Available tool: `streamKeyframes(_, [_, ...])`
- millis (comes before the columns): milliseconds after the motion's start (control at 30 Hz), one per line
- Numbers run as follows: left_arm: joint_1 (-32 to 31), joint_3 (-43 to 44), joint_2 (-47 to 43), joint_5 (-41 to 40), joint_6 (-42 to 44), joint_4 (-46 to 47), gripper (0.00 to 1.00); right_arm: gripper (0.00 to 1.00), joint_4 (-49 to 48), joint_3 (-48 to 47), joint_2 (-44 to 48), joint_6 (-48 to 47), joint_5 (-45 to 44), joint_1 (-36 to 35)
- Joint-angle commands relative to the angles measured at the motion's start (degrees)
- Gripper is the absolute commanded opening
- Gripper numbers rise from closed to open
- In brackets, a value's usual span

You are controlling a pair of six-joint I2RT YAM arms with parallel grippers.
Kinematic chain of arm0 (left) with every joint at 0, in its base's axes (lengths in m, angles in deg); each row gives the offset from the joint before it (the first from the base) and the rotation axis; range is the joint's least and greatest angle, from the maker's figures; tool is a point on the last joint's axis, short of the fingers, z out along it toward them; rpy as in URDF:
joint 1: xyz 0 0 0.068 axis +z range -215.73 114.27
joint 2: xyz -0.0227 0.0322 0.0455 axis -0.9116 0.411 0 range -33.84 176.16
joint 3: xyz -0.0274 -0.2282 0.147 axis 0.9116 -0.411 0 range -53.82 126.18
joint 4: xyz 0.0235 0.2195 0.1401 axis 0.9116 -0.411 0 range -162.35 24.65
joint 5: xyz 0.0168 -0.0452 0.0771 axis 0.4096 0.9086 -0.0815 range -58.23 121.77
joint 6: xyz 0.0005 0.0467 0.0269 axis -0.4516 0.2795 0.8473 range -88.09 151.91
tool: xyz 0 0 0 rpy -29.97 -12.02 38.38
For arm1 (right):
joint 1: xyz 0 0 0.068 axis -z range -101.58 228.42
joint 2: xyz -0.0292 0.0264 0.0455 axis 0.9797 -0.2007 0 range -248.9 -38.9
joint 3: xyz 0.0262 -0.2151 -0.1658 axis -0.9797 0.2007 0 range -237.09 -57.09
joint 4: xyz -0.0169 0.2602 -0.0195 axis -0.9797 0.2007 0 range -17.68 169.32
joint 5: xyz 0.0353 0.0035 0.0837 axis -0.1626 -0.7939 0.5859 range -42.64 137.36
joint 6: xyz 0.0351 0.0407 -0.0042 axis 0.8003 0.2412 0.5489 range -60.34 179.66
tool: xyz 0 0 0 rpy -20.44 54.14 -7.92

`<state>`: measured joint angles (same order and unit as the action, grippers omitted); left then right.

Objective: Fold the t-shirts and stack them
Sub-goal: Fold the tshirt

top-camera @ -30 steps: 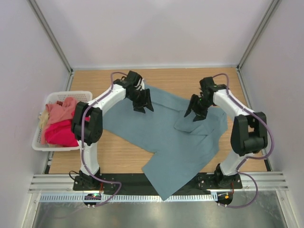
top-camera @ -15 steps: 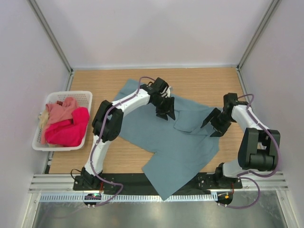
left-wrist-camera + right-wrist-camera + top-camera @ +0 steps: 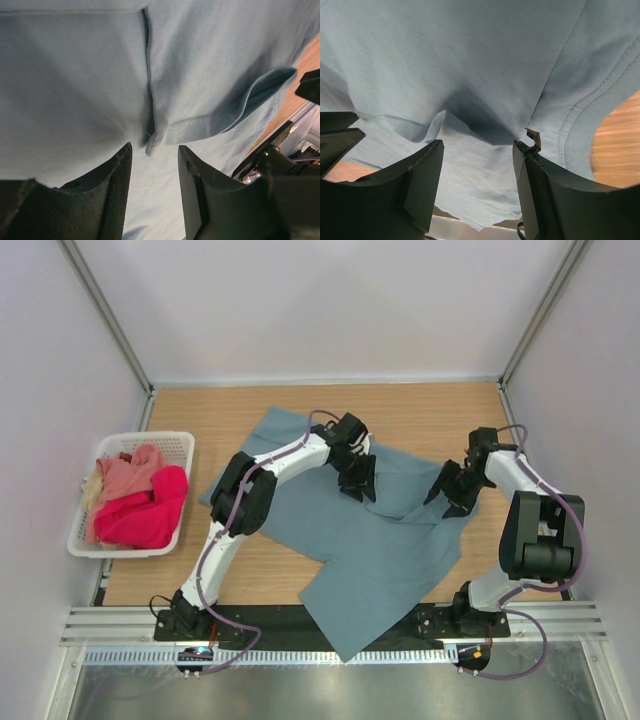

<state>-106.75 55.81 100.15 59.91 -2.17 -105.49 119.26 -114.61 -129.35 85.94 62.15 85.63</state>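
On your left, the white basket (image 3: 76,540) holds the salmon shirt (image 3: 125,478) and the crimson shirt (image 3: 145,518). The grey-teal shirt (image 3: 370,550) lies on the table (image 3: 270,575). Your left gripper (image 3: 358,482) is spread over a fold of it. Your right gripper (image 3: 447,495) is also spread, over its right side.

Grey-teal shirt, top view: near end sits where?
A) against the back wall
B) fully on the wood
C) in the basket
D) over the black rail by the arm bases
D: the grey-teal shirt runs off the wood and across the black rail.
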Motion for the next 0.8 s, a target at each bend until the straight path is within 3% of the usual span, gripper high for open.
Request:
streamKeyframes(0, [-1.1,1.8,0.3,1.7,0.1,-0.6,0.43,0.64,-1.5,-3.6,-0.4,-4.3,0.4,-1.4])
streamKeyframes(467, [-1.5,1.5,1.5,2.5,-0.3,-1.0,0.31,0.54,-4.2,-4.6,-4.9,-6.2,-1.8,-5.4])
streamKeyframes(600, [-1.5,2.3,2.1,3.1,-0.4,-1.3,0.22,0.47,-4.3,-4.9,-5.4,-6.4,-1.9,-5.4])
streamKeyframes(767, [-1.5,2.7,1.6,3.2,-0.3,-1.7,0.13,0.29,-4.3,-4.7,-5.4,-6.5,-1.7,-6.1])
